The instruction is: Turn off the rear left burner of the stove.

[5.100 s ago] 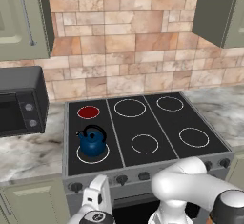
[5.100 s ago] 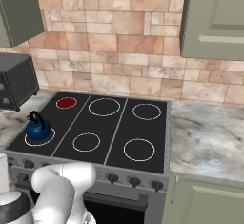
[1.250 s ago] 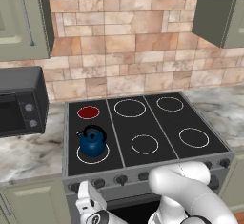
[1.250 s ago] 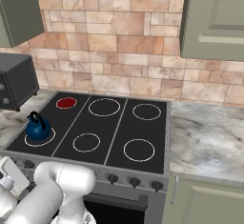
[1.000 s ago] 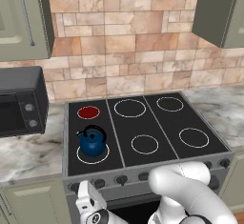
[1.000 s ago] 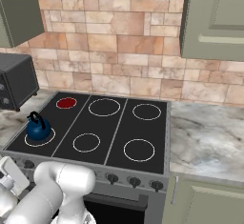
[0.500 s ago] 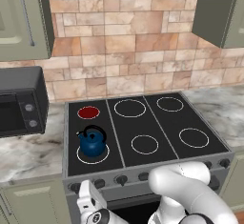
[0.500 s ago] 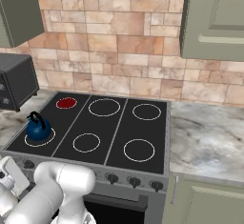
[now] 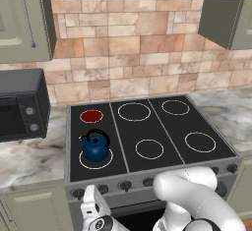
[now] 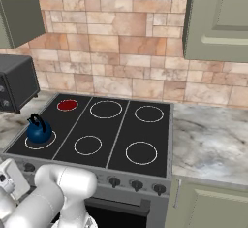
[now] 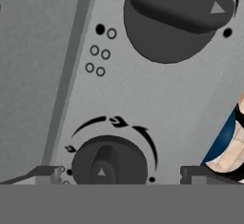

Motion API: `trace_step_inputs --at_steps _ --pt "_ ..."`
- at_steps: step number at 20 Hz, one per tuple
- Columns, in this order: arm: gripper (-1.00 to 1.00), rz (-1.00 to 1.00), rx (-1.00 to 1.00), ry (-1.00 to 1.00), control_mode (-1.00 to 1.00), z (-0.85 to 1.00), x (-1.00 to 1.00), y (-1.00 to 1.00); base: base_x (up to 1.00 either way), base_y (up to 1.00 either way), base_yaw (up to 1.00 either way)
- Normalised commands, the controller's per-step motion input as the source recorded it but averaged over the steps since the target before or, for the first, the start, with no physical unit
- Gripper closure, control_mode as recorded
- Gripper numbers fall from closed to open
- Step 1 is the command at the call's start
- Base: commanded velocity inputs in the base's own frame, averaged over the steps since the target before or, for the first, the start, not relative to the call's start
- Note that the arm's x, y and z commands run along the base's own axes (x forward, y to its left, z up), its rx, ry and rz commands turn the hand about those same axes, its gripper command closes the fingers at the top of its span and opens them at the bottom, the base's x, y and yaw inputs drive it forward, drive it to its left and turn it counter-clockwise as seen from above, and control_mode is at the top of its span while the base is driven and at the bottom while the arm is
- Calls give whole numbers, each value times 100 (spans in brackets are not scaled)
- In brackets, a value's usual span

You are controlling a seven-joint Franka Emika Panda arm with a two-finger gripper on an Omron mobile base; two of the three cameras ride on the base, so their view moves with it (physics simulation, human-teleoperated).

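Task not yet done: rear left burner [image 9: 91, 116] glowing solid red on the stove [image 9: 172, 131], at about 10 o'clock of the black glass, also visible as a red disc in the right base view [image 10: 67, 105]. Directly at 6 o'clock of it, a blue kettle [image 9: 96, 147] standing on the front left ring. Other four rings showing as thin white outlines only, so judged off. Arm bent low before the grey steel front, with the gripper [image 9: 94, 204] placed just below the row of dark knobs, at the left end of the panel. In the hand view, a lower knob [image 11: 108, 163] sitting between the two fingertips, one tip [image 11: 45, 173] at its 9 o'clock and the other at its 3 o'clock, both apart from the knob's rim; jaws therefore spread wide, pinching nothing. A second, larger-looking upper knob [image 11: 176, 15] at 1 o'clock of that view. Small dot diagram [image 11: 100, 51] printed on the panel between the two knobs, one dot filled, probably marking which zone a knob serves; which knob it belongs to cannot be told for sure. Left to do, as a judgement: closing on the right knob, turning it to the off mark, then checking that the red disc goes out.
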Motion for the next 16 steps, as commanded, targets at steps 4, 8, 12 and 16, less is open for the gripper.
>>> trace_step_inputs --at_steps 4,8,12,16 --pt "-100 -4 0 0 -100 -36 0 -14 0 0 0" --pt "-100 -4 0 0 -100 -47 0 -16 0 0 0" --pt "-100 -4 0 0 -100 -46 -6 -6 0 0 0" --pt "-100 -4 0 0 -100 -44 -9 -1 0 0 0"
